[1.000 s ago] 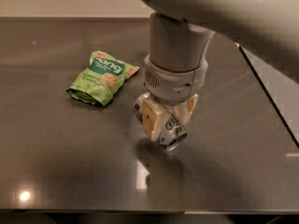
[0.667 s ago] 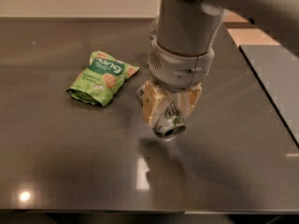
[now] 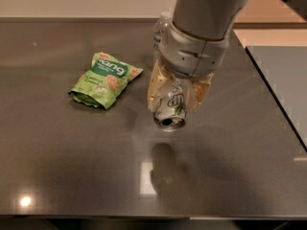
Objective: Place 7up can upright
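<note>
Gripper (image 3: 176, 98) over mid table (image 3: 57, 166), fingers (image 3: 156, 87) closed onto 7up can (image 3: 170, 111) from both sides. Can held off the surface, tilted, one end facing down/fwd. Green snack bag (image 3: 105, 79) lies to the left.

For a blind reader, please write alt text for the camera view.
The gripper holds the 7up can in its jaws above the middle of the table, one end toward the camera. A green snack bag lies left of it.

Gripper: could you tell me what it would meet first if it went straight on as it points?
Probably the table right below; the 7up can held in the gripper would touch first.
</note>
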You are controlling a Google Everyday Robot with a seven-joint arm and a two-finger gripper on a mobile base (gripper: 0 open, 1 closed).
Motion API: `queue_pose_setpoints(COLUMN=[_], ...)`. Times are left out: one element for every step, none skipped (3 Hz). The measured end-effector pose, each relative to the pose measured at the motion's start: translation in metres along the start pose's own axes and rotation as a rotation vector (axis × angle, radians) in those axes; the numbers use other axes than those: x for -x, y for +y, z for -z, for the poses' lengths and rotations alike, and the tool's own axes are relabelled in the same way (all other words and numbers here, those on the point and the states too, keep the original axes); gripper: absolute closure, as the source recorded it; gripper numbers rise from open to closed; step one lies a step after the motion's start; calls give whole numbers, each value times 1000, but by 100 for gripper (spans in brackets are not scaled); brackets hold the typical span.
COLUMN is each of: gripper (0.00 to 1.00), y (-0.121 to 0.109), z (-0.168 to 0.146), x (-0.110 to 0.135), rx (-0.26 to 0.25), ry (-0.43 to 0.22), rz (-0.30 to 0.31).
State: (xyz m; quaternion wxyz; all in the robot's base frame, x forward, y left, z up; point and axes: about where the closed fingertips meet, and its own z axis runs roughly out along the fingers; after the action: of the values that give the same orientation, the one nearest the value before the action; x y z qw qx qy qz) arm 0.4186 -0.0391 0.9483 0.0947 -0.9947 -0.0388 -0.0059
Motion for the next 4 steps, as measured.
queue_pose_setpoints(gripper=[100,100,100,100], y=[-1,-3,-11,-11], z=[3,4,13,13], x=[0,1,2,2], rx=[4,28,29,28], ry=[29,75,149,151], rz=[-144,-271,-362,-361])
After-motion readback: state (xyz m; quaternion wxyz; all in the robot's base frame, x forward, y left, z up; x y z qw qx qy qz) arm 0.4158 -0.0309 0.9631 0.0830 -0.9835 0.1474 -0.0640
